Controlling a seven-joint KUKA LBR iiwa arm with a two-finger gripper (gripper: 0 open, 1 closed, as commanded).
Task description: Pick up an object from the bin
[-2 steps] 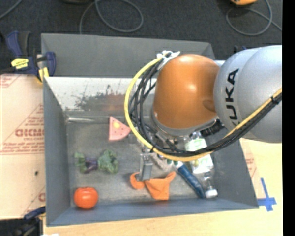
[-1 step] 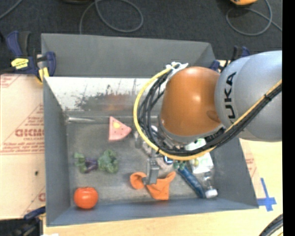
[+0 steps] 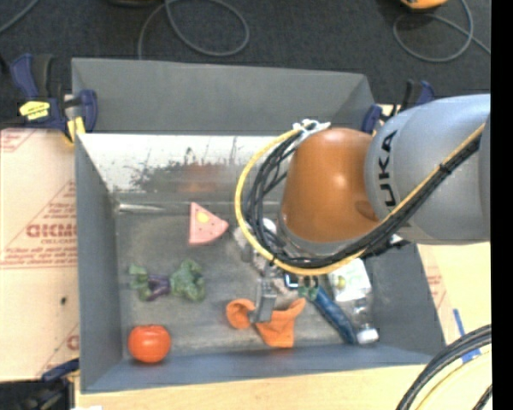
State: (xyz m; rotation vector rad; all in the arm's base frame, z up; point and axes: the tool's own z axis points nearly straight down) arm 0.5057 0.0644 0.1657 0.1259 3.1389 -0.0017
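Note:
My gripper [image 3: 265, 306] hangs below the arm's wrist, low over the front middle of the bin. Its tip is down at an orange crumpled thing [image 3: 276, 325] lying by the front wall, and seems to touch its upper edge. Just right of it lies a blue stick-like thing [image 3: 333, 313]. A white and green packet [image 3: 352, 282] sits beside that, partly hidden under the arm.
A pink wedge [image 3: 207, 225] lies mid-bin toward the back. A green and purple toy vegetable [image 3: 167, 282] lies at the left, and an orange-red ball [image 3: 149, 343] is in the front left corner. The arm and its cables cover the bin's right half.

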